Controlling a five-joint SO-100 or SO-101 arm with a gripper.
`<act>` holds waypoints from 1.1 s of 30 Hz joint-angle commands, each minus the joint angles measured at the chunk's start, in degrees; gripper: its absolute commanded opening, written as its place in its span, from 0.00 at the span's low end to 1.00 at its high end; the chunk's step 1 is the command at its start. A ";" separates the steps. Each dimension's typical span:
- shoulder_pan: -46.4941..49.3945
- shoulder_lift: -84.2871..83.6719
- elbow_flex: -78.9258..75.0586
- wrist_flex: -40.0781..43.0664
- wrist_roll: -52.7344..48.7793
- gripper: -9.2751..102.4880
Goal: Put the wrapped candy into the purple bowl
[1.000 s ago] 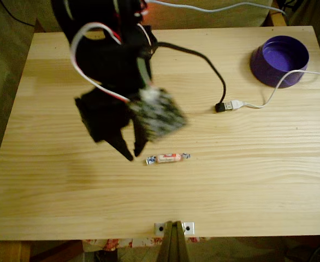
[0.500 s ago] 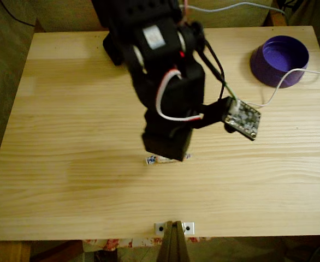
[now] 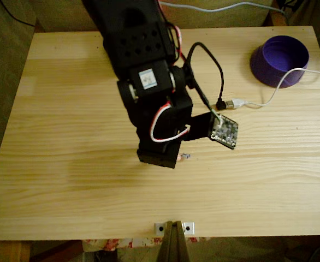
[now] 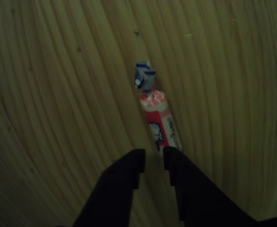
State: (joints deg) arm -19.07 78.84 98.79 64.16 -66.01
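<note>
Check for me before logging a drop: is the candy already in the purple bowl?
No, the wrapped candy lies on the wooden table, just ahead of the fingers.

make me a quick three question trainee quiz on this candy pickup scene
1. True or false: the small pinkish-orange and white wrapped candy already lies inside the round deep purple plastic bowl.
2. In the other view, where do the tips of the black two-finger end effector sit relative to the candy? A) at its near end, B) far off to one side, C) lifted away with it.
3. Fill in: the candy rests on the pale ______ table.

Key:
1. False; it lies on the table, and the bowl stands at the far right corner in the fixed view.
2. A; a narrow gap shows between the tips.
3. Wooden.
</note>
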 commanded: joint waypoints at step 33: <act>0.26 -6.24 -6.33 -5.45 0.53 0.27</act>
State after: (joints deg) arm -18.19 72.16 95.89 59.77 -65.65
